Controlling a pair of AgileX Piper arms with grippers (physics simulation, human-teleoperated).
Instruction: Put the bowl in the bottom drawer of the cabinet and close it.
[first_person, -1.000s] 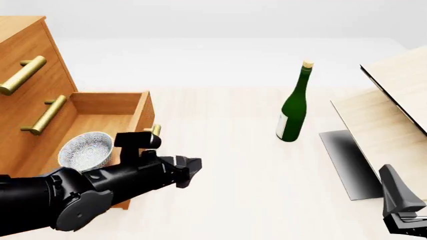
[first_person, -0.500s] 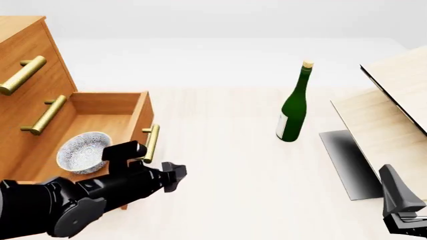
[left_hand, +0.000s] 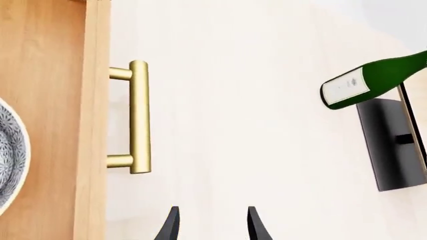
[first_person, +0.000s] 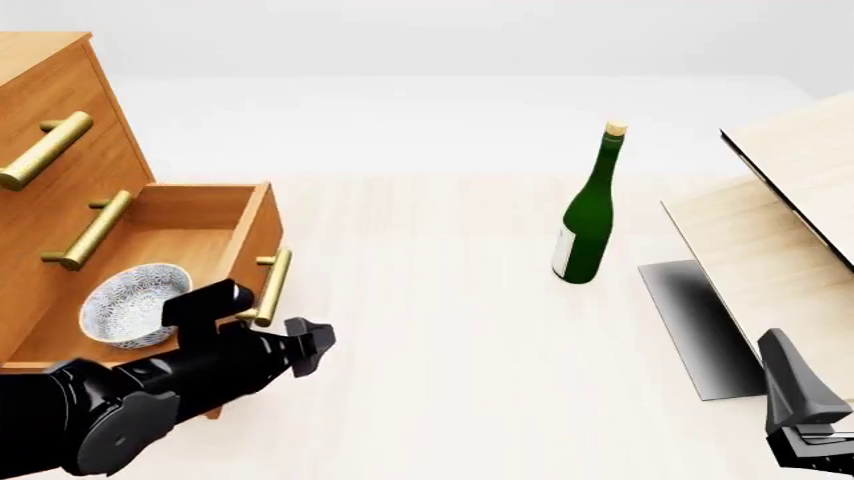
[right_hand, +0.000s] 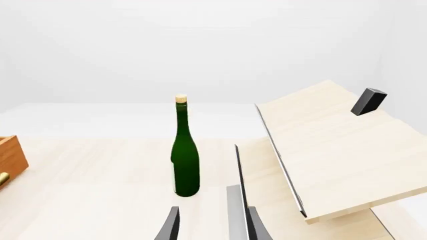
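Note:
The speckled white bowl (first_person: 131, 305) sits inside the bottom drawer (first_person: 251, 228) of the orange-brown cabinet (first_person: 88, 165). The drawer stands partly pulled out, its brass handle (first_person: 274, 285) facing the table. My left gripper (first_person: 310, 342) hovers just in front of that handle, low over the table, open and holding nothing. In the left wrist view the handle (left_hand: 139, 116) lies ahead of the left gripper (left_hand: 212, 227), and an edge of the bowl (left_hand: 9, 165) shows behind the drawer front (left_hand: 93, 125). My right gripper (first_person: 787, 365) rests open at the near right.
A green wine bottle (first_person: 585, 215) stands upright at centre right, also seen as the bottle (right_hand: 185, 160) from the right wrist. A pale wooden box (first_person: 787, 200) with a dark panel (first_person: 694, 325) fills the right side.
The bottom drawer has slid partway into the cabinet, carrying the bowl left. My left gripper moved left and nearer with the drawer front. The right arm stayed still.

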